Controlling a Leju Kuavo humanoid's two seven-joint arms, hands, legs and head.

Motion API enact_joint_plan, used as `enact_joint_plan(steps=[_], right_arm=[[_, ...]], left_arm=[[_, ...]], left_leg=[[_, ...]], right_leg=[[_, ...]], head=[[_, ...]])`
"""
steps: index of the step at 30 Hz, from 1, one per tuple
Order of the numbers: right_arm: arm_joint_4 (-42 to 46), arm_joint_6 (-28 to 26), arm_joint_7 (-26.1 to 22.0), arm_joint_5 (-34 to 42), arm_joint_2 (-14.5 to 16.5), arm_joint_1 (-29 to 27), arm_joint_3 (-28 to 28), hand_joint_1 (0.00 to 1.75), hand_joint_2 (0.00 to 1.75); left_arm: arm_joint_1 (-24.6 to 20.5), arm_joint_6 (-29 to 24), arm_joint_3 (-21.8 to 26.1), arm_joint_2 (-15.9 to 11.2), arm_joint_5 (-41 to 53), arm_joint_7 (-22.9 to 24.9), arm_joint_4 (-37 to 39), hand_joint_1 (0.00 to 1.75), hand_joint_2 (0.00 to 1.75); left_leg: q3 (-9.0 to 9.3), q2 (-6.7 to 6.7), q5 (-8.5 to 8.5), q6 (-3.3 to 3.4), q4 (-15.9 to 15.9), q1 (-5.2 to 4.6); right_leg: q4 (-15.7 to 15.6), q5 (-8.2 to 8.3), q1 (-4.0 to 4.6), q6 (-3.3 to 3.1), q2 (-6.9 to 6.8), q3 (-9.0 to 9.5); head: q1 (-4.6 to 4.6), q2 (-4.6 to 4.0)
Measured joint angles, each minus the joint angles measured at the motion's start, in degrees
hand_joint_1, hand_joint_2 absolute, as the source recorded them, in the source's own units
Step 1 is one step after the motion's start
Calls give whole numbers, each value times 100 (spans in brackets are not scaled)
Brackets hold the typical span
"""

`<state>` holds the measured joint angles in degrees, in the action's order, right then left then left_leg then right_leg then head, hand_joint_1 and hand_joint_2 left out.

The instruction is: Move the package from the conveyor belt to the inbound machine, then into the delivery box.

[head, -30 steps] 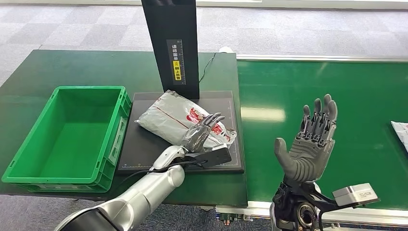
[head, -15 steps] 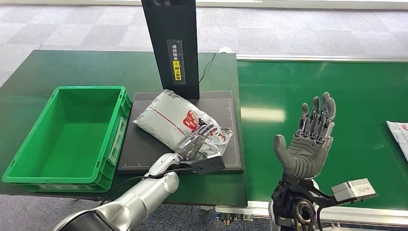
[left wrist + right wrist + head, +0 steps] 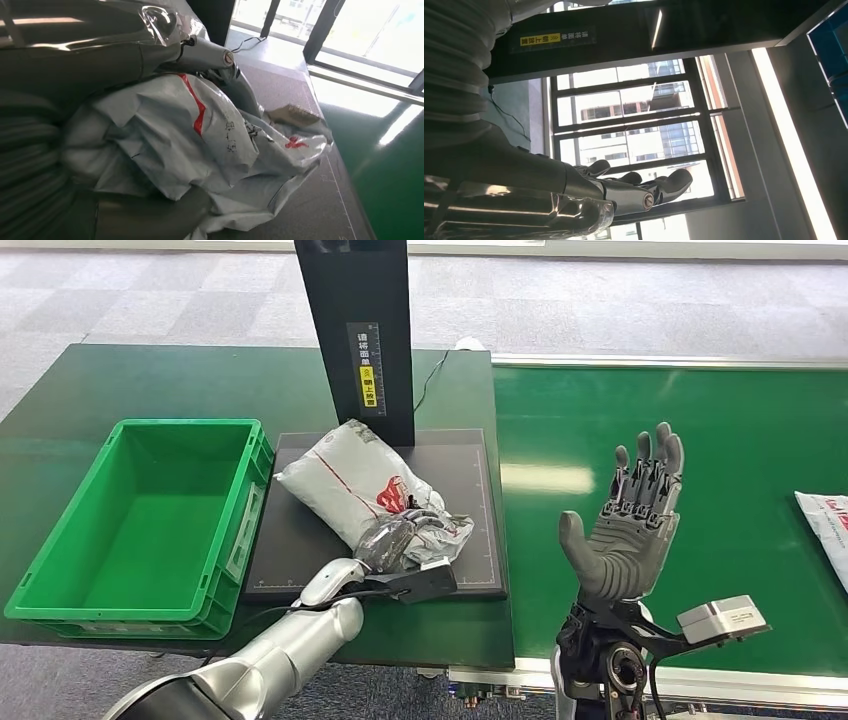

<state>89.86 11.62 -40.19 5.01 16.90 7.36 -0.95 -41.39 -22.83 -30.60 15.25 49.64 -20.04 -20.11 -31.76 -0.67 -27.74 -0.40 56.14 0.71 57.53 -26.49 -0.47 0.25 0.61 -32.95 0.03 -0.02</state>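
the package (image 3: 358, 483), a crumpled grey plastic mailer with red print, lies on the black platform of the inbound machine (image 3: 470, 465), just in front of the machine's tall black column (image 3: 355, 330). the left hand (image 3: 392, 540) is closed around the package's near right end, its fingers curled into the bunched plastic; in the left wrist view the wrinkled package (image 3: 200, 135) presses right against the palm. the green delivery box (image 3: 60, 530) stands just left of the platform on the dark green table (image 3: 150, 380). the right hand (image 3: 632, 525) is raised above the green conveyor belt (image 3: 740, 440), palm up, fingers spread and holding nothing; in the right wrist view its fingers (image 3: 664, 185) stand apart against windows. a second package (image 3: 825, 530) lies at the belt's far right edge.
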Motion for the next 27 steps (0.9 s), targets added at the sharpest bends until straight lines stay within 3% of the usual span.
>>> enact_joint_plan(steps=[27], right_arm=[[-162, -107, 0, 40, -10, 69, 107, 0, 175]], left_arm=[[-31, -112, 19, -24, -125, -194, -3, 175, 175]], left_leg=[[4, 0, 0, 0, 0, 0]], right_leg=[[0, 0, 0, 0, -1, 2]], head=[[-1, 0]])
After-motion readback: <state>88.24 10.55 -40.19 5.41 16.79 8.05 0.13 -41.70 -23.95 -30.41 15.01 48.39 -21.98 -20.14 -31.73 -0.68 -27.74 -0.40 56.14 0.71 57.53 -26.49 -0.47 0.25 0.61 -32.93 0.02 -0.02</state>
